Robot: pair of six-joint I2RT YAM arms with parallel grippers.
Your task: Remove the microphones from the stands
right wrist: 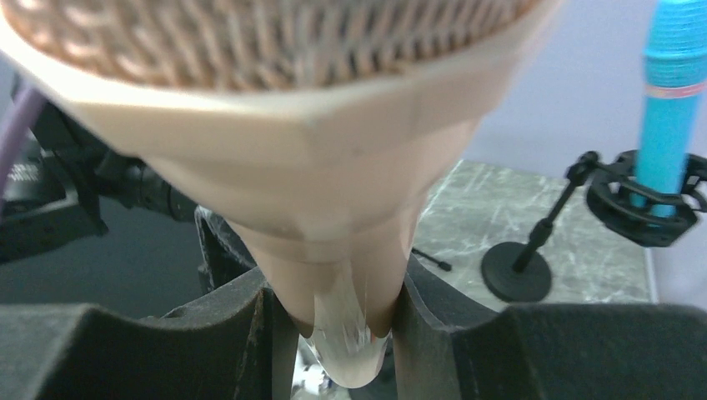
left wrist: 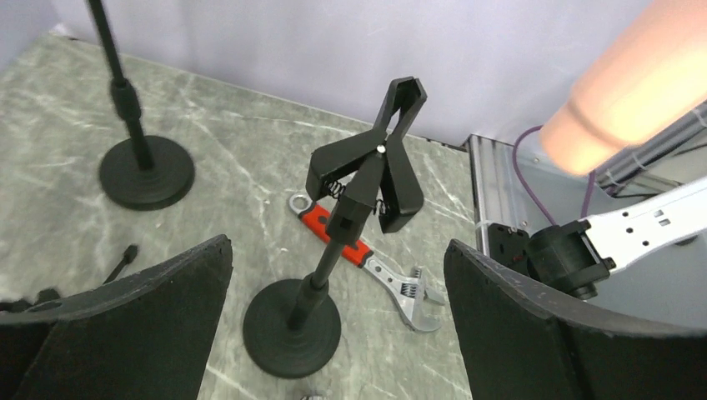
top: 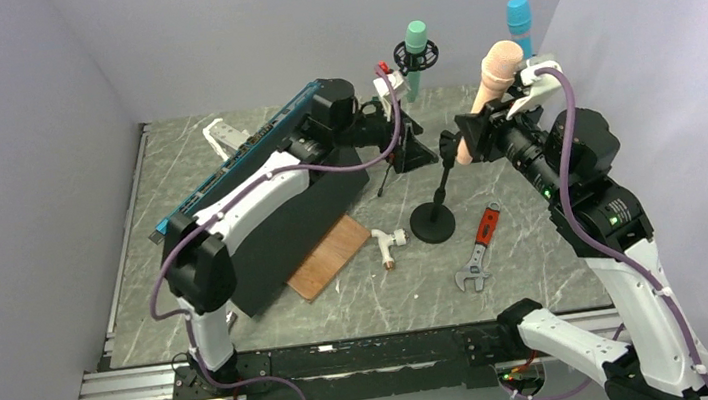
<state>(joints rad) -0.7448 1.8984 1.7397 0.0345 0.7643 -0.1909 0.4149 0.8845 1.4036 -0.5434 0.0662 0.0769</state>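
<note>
A peach microphone (top: pixel 494 78) is gripped by its handle in my right gripper (top: pixel 483 130), raised and tilted above the table. In the right wrist view the microphone (right wrist: pixel 333 167) fills the frame, with the right gripper (right wrist: pixel 342 312) shut on its tapered handle. The black stand (top: pixel 433 221) stands mid-table; its spring clip (top: pixel 446 142) is empty, a little left of and below the microphone. My left gripper (top: pixel 412 151) is open and empty left of the stand. In the left wrist view the left gripper (left wrist: pixel 338 246) frames the stand (left wrist: pixel 293 327), with the empty clip (left wrist: pixel 375 167) and the microphone (left wrist: pixel 634 92) at top right.
A red-handled wrench (top: pixel 478 246) lies right of the stand base. A white pipe fitting (top: pixel 390 244) and a wooden board (top: pixel 328 255) lie to its left. A large black case (top: pixel 258 186) stands at left. A green microphone (top: pixel 415 47) and a blue one (top: pixel 518 15) stand on stands at the back.
</note>
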